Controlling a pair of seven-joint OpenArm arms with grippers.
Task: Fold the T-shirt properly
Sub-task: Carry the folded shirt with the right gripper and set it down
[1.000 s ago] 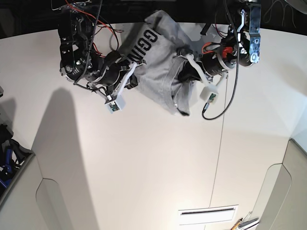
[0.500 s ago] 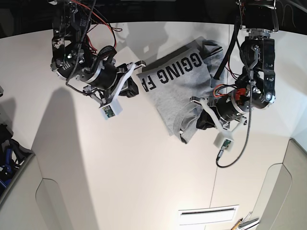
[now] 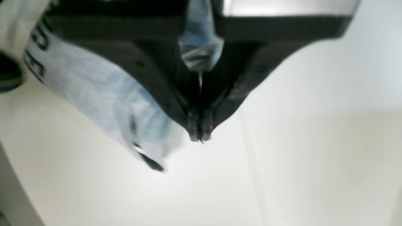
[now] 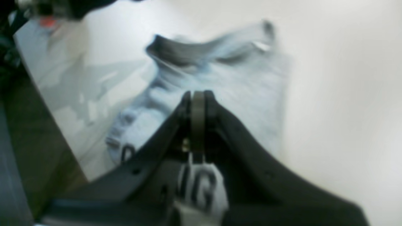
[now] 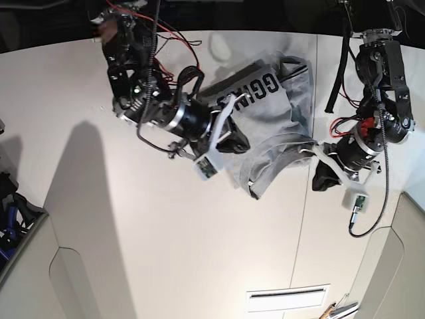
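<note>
The light grey T-shirt lies crumpled on the white table, with black lettering showing near its far edge. My right gripper is shut and empty above the shirt. In the right wrist view its shut jaws hold nothing, and the shirt lies beyond. My left gripper is shut and empty by the shirt's right edge. In the left wrist view its jaws meet, with nothing between them and the shirt lying to the left.
A seam runs down the table under the left arm. A white slotted plate lies near the front edge. Grey panels border the front corners. Dark gear sits at the far left.
My right gripper has moved to the right, over the shirt. My left gripper has moved further right. The shirt lies as before, with less lettering showing.
</note>
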